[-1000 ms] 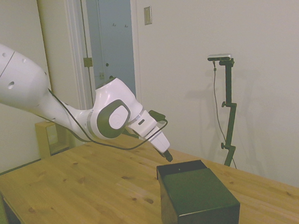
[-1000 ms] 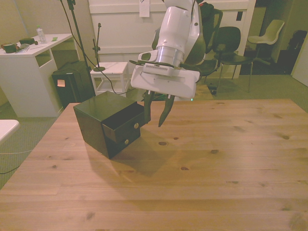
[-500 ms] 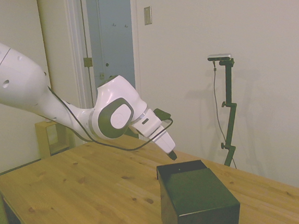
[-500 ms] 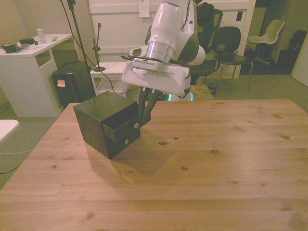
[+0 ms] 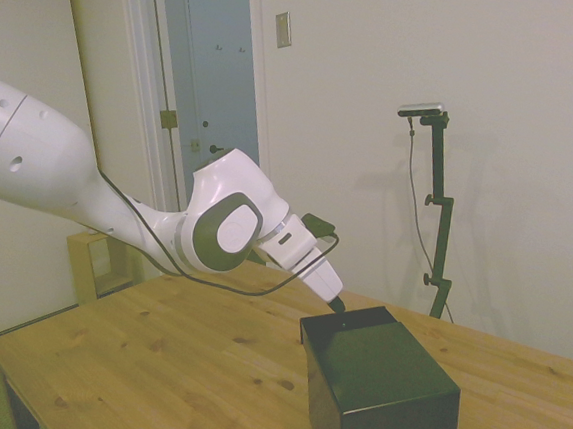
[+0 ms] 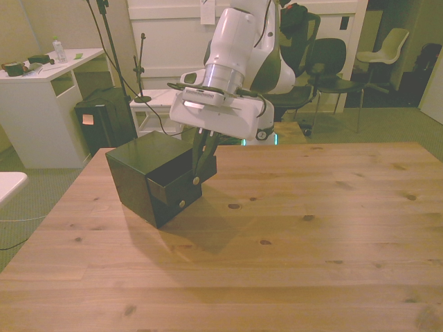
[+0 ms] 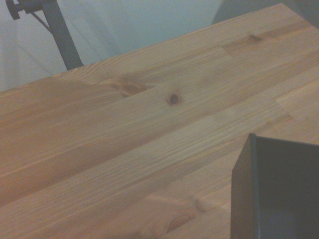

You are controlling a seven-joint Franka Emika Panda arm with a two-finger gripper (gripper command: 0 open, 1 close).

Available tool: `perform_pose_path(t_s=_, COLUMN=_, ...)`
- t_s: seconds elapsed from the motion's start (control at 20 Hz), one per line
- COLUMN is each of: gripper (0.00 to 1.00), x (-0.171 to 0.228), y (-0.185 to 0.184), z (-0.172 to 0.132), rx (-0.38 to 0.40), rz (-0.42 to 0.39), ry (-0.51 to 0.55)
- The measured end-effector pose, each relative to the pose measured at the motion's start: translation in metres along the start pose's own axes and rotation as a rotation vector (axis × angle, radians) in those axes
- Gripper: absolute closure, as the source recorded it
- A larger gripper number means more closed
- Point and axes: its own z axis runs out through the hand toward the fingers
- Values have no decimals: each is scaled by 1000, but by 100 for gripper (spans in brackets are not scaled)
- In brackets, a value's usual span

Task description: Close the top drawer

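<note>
In the side view the white arm point(image 5: 117, 205) reaches in from the picture's left over the wooden table point(image 5: 174, 355), its dark gripper point(image 5: 338, 304) angled down and meeting the far upper edge of the glossy black cabinet point(image 5: 377, 388); from this side the cabinet shows plain walls and its top, and the open top drawer juts out at its far end. In the front view the cabinet point(image 6: 138, 176) stands on the table point(image 6: 291, 235) toward the front view's left, turned at an angle; the top drawer point(image 6: 181, 180) juts out of the cabinet's face toward the front view's right, with a small pale knob on its front, and a second knob sits on the panel below it; the gripper point(image 6: 201, 160) hangs from the wide white wrist block straight above the drawer's outer end, its dark fingers point(image 6: 199, 153) drawn together into one narrow point, with nothing seen between them, their tips at the drawer's upper front edge just above the knob. In the wrist view a dark corner of the cabinet point(image 7: 279, 194) rises beside bare, knotty table planks point(image 7: 124, 139).
</note>
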Motion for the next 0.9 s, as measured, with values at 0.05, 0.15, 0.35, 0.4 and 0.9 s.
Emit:
perform_pose_path(t_s=0.05, gripper=100, x=0, y=0, z=0, rx=-1, rz=1, ry=0)
perform_pose_path(t_s=0.15, gripper=100, x=1, y=1, z=1, rx=-8, rz=4, ry=-1)
perform_pose_path(t_s=0.35, gripper=100, x=4, y=2, z=0, rx=-34, rz=22, ry=-4)
perform_pose_path(t_s=0.4, gripper=100, x=4, y=2, z=-1, rx=-44, rz=25, ry=-6)
perform_pose_path(t_s=0.9, gripper=100, x=19, y=9, z=-2, rx=-140, rz=79, ry=-14)
